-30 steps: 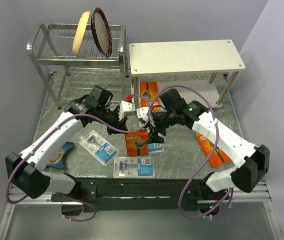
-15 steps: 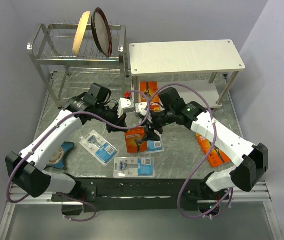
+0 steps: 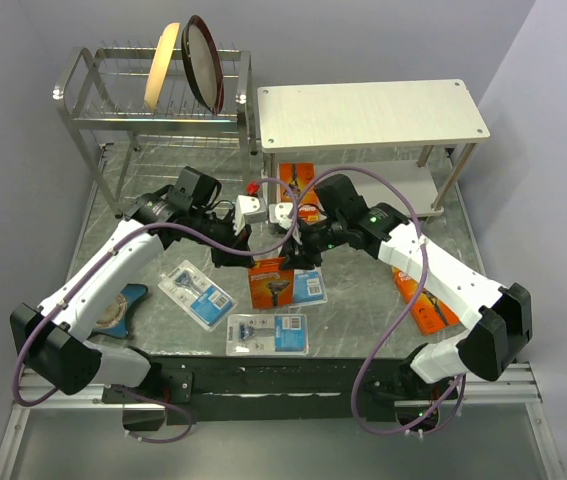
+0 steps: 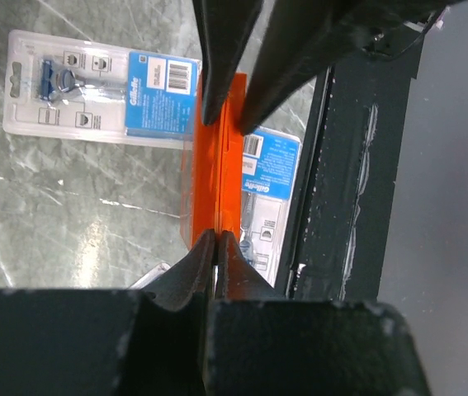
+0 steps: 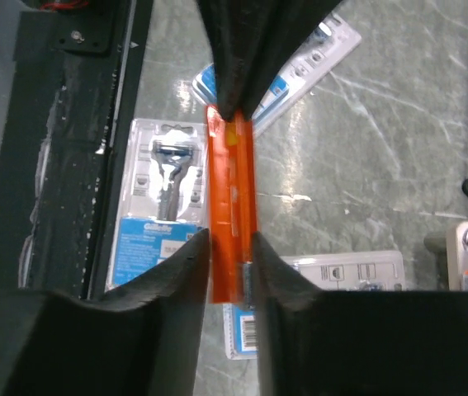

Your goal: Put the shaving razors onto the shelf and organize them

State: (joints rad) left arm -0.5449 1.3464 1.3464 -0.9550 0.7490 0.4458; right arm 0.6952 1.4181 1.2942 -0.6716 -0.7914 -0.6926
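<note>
Two grippers meet on one flat, bright orange card razor pack (image 3: 273, 282), which stands on edge between them. The left gripper (image 4: 215, 239) is clamped on one edge of it, the fingertips pinching the card with no gap showing. The right gripper (image 5: 232, 247) takes the opposite edge, and its pads are still closing around the card, so we read it as about to grip too.

We judge this to be a handover. The pack is held upright so that each pair of jaws can bite a thin edge, and the right arm is the one nearer the white two-tier shelf (image 3: 373, 112), which stands beyond the jaws. Whether the pack's lower edge touches the grey marbled table (image 3: 143, 215) we cannot tell.

Directly below the jaws lies a clear plastic razor pack with blue and white card (image 3: 310, 286); two more clear packs (image 3: 196, 294) lie further to the near side. A second orange pack (image 3: 298, 182) already lies on the shelf's lower board, just beyond the jaws. In our view, the left jaws should let go only once the right hold is firm, or the card may twist and drop.
</note>
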